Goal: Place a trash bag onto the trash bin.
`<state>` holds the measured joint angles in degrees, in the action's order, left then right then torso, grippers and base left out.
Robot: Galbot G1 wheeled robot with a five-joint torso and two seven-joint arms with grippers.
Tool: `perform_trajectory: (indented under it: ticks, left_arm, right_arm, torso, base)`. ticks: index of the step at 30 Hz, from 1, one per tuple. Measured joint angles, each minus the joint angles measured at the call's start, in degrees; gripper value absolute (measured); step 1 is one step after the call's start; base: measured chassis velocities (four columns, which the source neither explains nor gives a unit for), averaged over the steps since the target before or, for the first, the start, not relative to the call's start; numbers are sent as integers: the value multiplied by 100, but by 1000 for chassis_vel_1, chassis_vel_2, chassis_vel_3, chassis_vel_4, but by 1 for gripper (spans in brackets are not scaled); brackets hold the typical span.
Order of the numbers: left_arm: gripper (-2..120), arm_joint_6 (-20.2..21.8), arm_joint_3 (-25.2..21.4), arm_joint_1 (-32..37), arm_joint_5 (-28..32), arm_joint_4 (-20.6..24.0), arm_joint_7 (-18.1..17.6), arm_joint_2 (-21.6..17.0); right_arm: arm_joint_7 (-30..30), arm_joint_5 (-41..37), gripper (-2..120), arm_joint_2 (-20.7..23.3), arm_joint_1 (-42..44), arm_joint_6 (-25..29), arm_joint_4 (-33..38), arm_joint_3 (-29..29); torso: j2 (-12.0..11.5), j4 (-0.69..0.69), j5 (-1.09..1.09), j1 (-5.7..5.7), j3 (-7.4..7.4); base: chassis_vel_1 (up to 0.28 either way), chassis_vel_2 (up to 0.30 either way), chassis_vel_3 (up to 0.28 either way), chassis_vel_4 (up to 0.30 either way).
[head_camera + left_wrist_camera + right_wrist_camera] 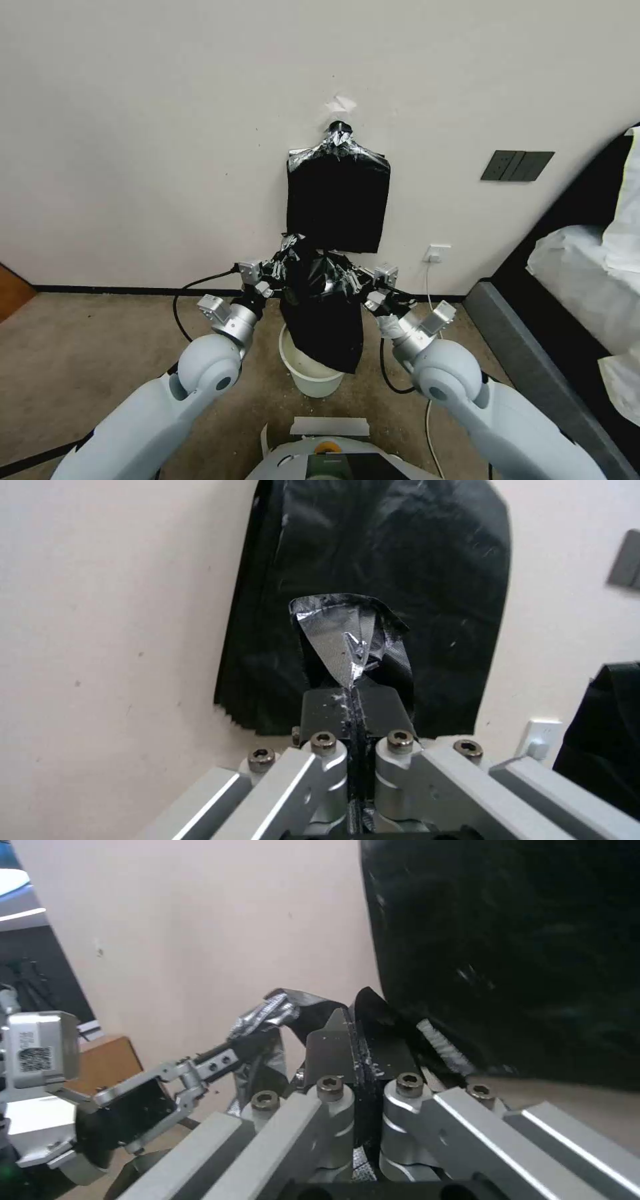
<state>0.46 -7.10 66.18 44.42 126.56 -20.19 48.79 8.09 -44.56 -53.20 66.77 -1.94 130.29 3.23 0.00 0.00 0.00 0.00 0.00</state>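
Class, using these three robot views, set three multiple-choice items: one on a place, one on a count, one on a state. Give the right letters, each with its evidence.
1. Where does the trash bag hang?
A. Flat on the floor
B. Over the trash bin, held between both claws
C. On the bed

2. How many dark switch plates are on the wall?
A. Two, side by side
B. Five
C. None

3. What state is the left claw in?
A. Wide open
B. Shut on the trash bag
C. Shut on a cable

Answers:
1 B: in the head view, the left claw and right claw hold the bag's top, and its lower end dangles at the bin's rim.
2 A: two plates sit together to the right of the hanging bundle of bags.
3 B: the left wrist view shows the fingers pressed together on crinkled silvery film.
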Motion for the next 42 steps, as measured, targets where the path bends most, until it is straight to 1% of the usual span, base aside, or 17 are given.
perform_trajectory:
  ticks: [2,3,6,15,18,20,29,33,42]
  left_arm:
    - [0,-8,20,152,-99,-68,7,138]
    - [0,-8,20,152,-99,-68,7,138]
    - [0,-24,79,381,-318,-166,6,359]
    - [0,10,220,678,-503,-233,-90,662]
    - [0,30,244,739,-522,-249,-140,727]
    - [0,105,288,777,-532,-265,-236,800]
    - [0,268,367,944,-532,-285,-397,955]
    - [0,299,323,1209,-565,-289,-500,1035]
    - [0,264,234,1665,-819,-359,-526,1166]
  right_arm:
    - [-6,107,0,-84,168,35,-96,1]
    - [-6,107,0,-84,168,35,-96,1]
    - [-9,280,0,-187,496,111,-205,27]
    - [22,613,0,-291,1087,246,-308,197]
    - [62,666,0,-316,1199,260,-309,243]
    - [120,693,0,-330,1340,263,-287,328]
    - [274,880,0,-427,1808,298,-255,501]
    - [346,1076,0,-559,2081,331,-351,502]
    - [600,1301,0,-781,2310,309,-642,452]
  torso:
    - [0,0,0,0,0]
    - [0,0,0,0,0]
    - [0,0,0,0,0]
    - [0,0,1,0,0]
    - [0,1,1,0,0]
    - [0,0,1,0,0]
    - [0,0,0,0,0]
    - [0,0,0,0,0]
    - [0,0,0,0,0]
  base:
    - [0,0,0,0]
    - [0,0,0,0]
    - [0,0,0,0]
    - [0,0,0,0]
    - [0,0,0,0]
    - [0,0,0,0]
    - [0,0,0,0]
    - [0,0,0,0]
    - [0,0,0,0]
